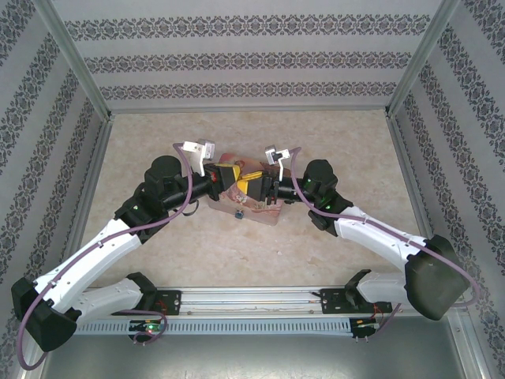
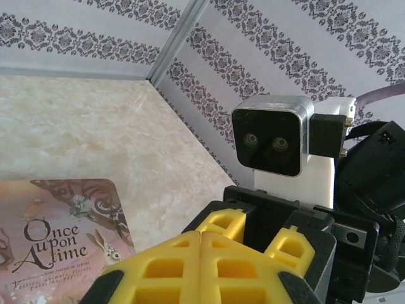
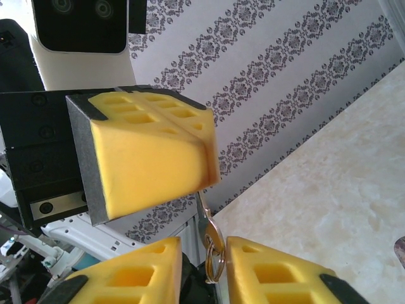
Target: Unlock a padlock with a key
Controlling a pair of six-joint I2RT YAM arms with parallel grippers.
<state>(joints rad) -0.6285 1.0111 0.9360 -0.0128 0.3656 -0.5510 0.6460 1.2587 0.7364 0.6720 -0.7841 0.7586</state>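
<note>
My left gripper (image 3: 205, 155) is shut on the key (image 3: 211, 229), pinching its blade at the fingertips. The key's silver head and ring (image 3: 214, 263) hang down between the fingers of my right gripper (image 3: 204, 248), which stands open around them; its right finger is close against the head. In the top view both grippers meet tip to tip, left gripper (image 1: 237, 178) and right gripper (image 1: 256, 188), above the pink tin (image 1: 267, 213). A tiny blue spot, apparently the padlock (image 1: 237, 213), lies at the tin's near edge. The left gripper (image 2: 202, 235) shows its yellow pads pressed together.
The pink illustrated tin (image 2: 66, 237) lies flat on the beige marbled table (image 1: 347, 150). Patterned walls and metal posts (image 1: 75, 59) enclose the table on three sides. The right wrist camera (image 2: 272, 136) faces the left one closely.
</note>
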